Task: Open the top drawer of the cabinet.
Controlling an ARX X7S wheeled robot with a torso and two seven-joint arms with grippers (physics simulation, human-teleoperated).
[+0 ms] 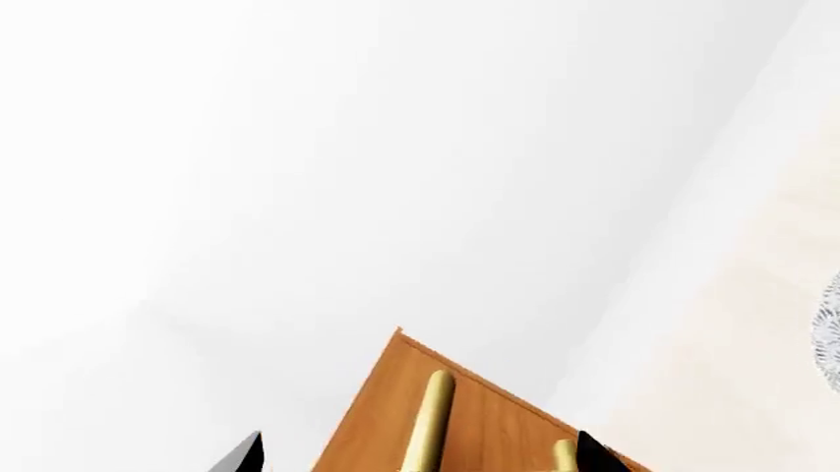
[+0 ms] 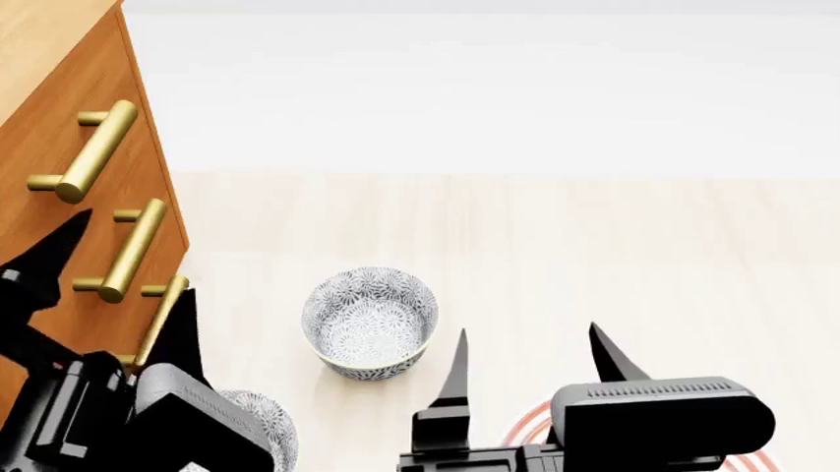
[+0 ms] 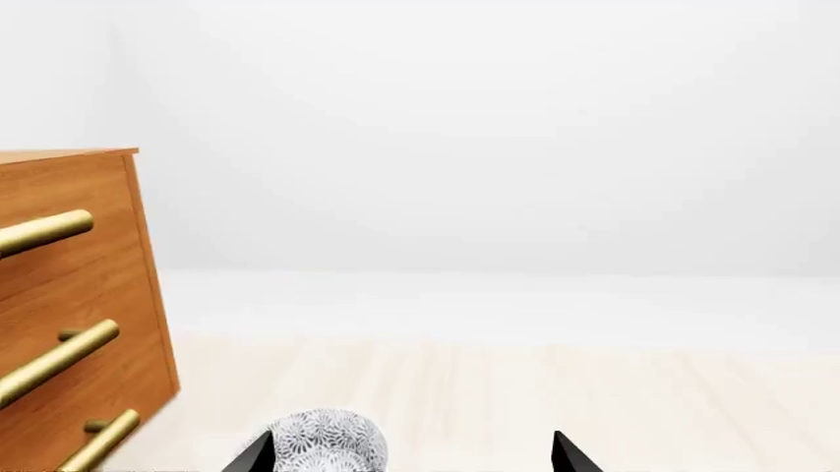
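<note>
The orange-brown cabinet (image 2: 37,34) stands at the left of the head view, with three stacked drawers. The top drawer (image 2: 66,103) sits flush with the ones below, and its brass bar handle (image 2: 90,149) is free. My left gripper (image 2: 128,258) hangs open in front of the drawer fronts without touching them. In the left wrist view the top handle (image 1: 427,418) lies between the open fingers of the left gripper (image 1: 420,454), farther off. My right gripper (image 2: 529,334) is open and empty over the floor, away from the cabinet (image 3: 112,295).
A patterned bowl (image 2: 370,322) sits on the pale wood floor between the two grippers. A second bowl (image 2: 267,423) is half hidden behind my left arm. A plate with red rings (image 2: 522,431) lies under the right gripper. A white wall closes the far side.
</note>
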